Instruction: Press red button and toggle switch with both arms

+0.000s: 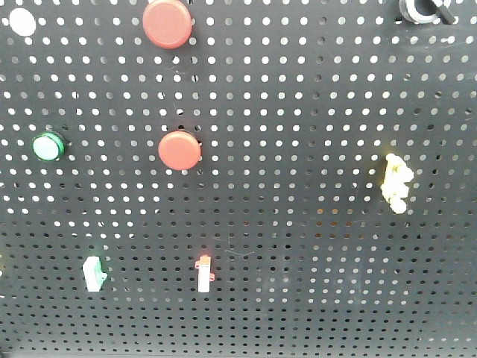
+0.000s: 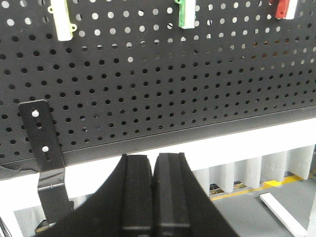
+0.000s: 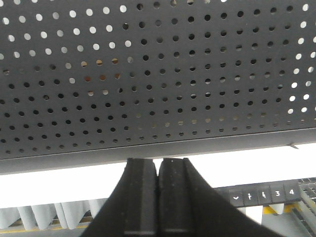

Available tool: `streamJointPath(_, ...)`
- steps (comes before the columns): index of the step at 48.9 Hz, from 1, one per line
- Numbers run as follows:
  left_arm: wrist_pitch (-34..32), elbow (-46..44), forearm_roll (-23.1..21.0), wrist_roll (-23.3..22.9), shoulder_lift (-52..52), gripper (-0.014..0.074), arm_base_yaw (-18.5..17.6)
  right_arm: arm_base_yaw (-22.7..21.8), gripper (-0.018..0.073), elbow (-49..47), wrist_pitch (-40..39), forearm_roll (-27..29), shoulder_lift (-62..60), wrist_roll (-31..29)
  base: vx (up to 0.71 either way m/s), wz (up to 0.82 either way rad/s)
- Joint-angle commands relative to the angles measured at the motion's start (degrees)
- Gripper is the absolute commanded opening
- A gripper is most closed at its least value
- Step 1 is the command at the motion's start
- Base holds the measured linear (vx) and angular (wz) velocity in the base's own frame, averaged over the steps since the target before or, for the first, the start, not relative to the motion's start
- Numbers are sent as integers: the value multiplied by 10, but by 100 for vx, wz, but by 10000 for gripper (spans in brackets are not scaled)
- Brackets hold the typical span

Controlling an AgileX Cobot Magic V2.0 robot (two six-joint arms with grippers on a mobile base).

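On the black pegboard (image 1: 298, 246) in the front view, the larger red button (image 1: 168, 23) sits at the top, left of centre. The toggle switch (image 1: 419, 9), black with a silver ring, is cut off by the top right edge. Neither arm shows in that view. In the left wrist view my left gripper (image 2: 153, 159) is shut and empty, below the pegboard's bottom edge (image 2: 197, 131). My right gripper (image 3: 158, 162) is likewise shut and empty under the board's lower rim (image 3: 197, 145). Neither wrist view shows the button or the toggle switch.
The board also carries a smaller red button (image 1: 179, 150), a green button (image 1: 48, 146), a yellow switch (image 1: 395, 183), a white red-tipped switch (image 1: 203, 273) and a green-topped white switch (image 1: 95, 273). A black bracket (image 2: 43, 143) holds the board's lower left. Three small switches, among them a green one (image 2: 186, 14), hang above my left gripper.
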Motion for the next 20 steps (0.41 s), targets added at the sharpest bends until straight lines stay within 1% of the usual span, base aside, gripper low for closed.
streamJointPath(1,-46,19,-2,-3,-9,2,0,-4,-3,6,-45,-8,-10,-1,0,0)
streamJointPath(20,-46,19,-2,-3,-9,2,0,-4,-3,6,-45,-8,-10,-1,0,0)
